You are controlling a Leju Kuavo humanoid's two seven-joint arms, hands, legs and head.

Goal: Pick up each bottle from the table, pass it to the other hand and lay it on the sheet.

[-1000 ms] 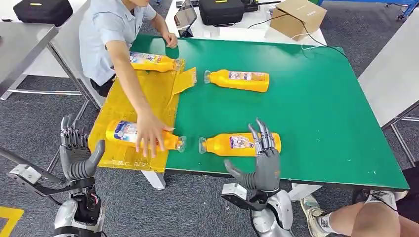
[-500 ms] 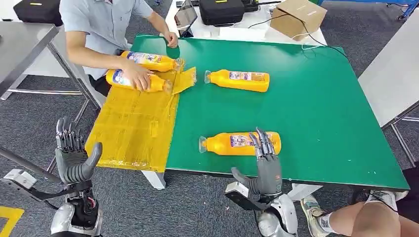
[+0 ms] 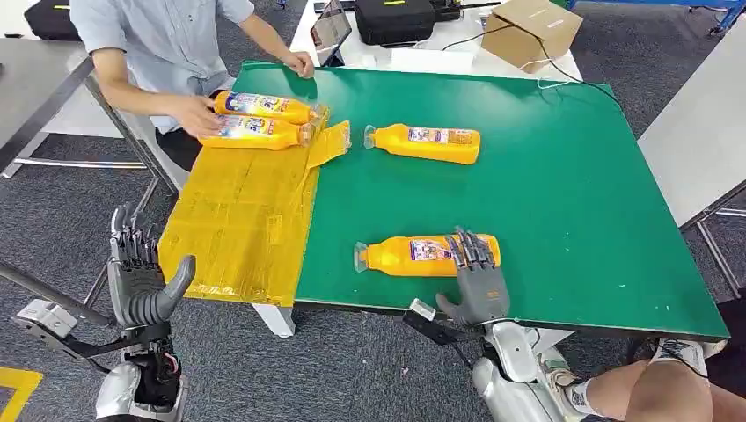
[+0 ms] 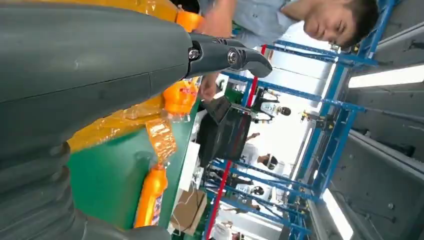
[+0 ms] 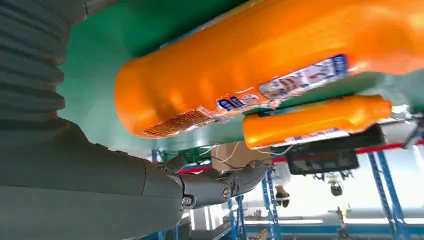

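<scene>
On the green table (image 3: 563, 185), the near orange bottle (image 3: 413, 256) lies sideways, long axis across the robot, just beyond the right hand (image 3: 476, 286), fingers spread, holding nothing. The left hand (image 3: 141, 277), spread and empty, waits beside the yellow sheet (image 3: 237, 220).

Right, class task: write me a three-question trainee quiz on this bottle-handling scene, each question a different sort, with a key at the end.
1. True or false: the right hand has lifted the near bottle off the green table.
2. Multiple choice: how many bottles lie on the yellow sheet? A) none B) two C) four
3. Fill the gap: the far bottle on the green table lies with its cap end pointing toward the yellow ____.

Key
1. False: the bottle lies on the table, with the hand's fingers reaching over its base end.
2. B: both lie at the far end, by the person's hand.
3. sheet

The left hand is open beside the table, holding nothing.
</scene>
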